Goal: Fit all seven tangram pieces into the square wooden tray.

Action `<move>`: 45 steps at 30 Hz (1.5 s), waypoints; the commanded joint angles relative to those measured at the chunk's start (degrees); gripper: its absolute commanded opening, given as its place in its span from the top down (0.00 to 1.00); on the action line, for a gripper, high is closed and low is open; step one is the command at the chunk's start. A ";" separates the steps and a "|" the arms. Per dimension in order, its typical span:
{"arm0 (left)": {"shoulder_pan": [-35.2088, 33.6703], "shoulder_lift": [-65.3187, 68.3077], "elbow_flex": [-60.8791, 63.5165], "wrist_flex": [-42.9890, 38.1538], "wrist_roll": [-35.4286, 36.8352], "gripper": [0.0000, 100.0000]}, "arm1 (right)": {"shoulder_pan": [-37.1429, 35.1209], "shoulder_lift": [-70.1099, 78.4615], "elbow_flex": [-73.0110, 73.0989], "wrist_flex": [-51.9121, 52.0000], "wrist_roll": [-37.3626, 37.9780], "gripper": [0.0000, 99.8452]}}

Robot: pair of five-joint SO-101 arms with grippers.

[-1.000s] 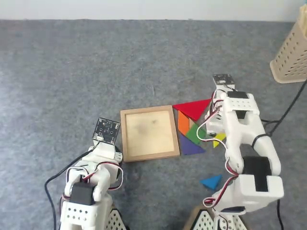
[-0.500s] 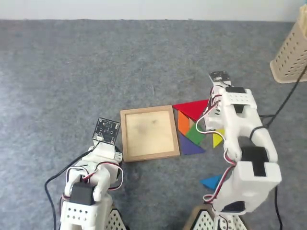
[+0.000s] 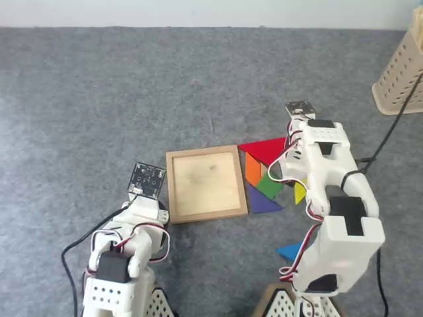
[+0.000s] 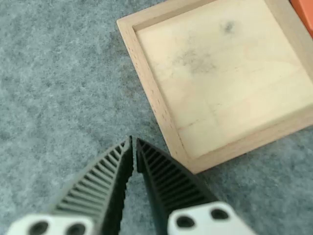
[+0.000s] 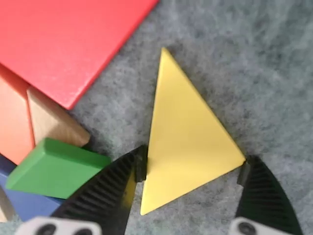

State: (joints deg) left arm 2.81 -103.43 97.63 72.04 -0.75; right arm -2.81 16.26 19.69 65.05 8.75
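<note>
The square wooden tray [image 3: 170, 188] lies mid-table on grey carpet with nothing in it; its corner [image 4: 128, 25] is just ahead of my left gripper [image 4: 133, 143], which is shut and holds nothing. Right of the tray lie a red triangle [image 3: 268, 150], an orange piece [image 3: 253, 170], a green piece [image 3: 269, 185] and a purple triangle [image 3: 262, 202]. A blue triangle [image 3: 289, 251] lies apart, nearer the arm bases. My right gripper [image 5: 192, 169] has both fingertips against the edges of the yellow triangle [image 5: 188, 132], which lies flat on the carpet beside the red triangle [image 5: 68, 39] and green piece [image 5: 54, 171].
A beige perforated basket [image 3: 401, 69] stands at the far right edge. A black cable [image 3: 390, 148] runs by the right arm [image 3: 327, 168]. A bare-wood piece [image 5: 55, 125] lies between the orange and green ones. Open carpet stretches beyond and left of the tray.
The right arm has shifted left and away from its base, settling over the yellow triangle. The left arm and the tray have not moved.
</note>
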 commanded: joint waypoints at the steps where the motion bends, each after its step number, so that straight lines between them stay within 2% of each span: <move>1: 0.35 -1.23 -1.10 0.35 0.44 0.99 | -0.75 0.57 -1.58 0.04 0.70 0.81; 8: 0.35 -1.23 -1.10 0.35 0.44 0.99 | -0.66 0.13 -2.29 0.92 0.62 0.82; 15: 0.35 -1.23 -1.10 0.35 0.44 0.99 | 0.04 -7.87 -1.14 3.21 0.88 0.81; 22: 0.35 -1.23 -1.10 0.35 0.44 0.99 | 1.36 -10.59 -2.81 5.49 3.34 0.70; 27: 0.35 -1.23 -1.10 0.35 0.44 0.99 | 1.36 -5.05 -9.23 4.18 4.31 0.68; 34: 0.35 -1.23 -1.10 0.35 0.44 0.99 | -0.22 9.19 -16.26 4.44 5.63 0.68; 41: 0.35 -1.23 -1.10 0.35 0.44 0.99 | -0.84 10.86 -16.26 4.62 5.45 0.69; 45: 0.35 -1.23 -1.10 0.35 0.44 0.99 | -0.84 10.68 -16.18 5.67 5.45 0.78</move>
State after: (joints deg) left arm 2.81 -103.43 97.63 72.04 -0.75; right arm -2.90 24.97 3.96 70.07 13.41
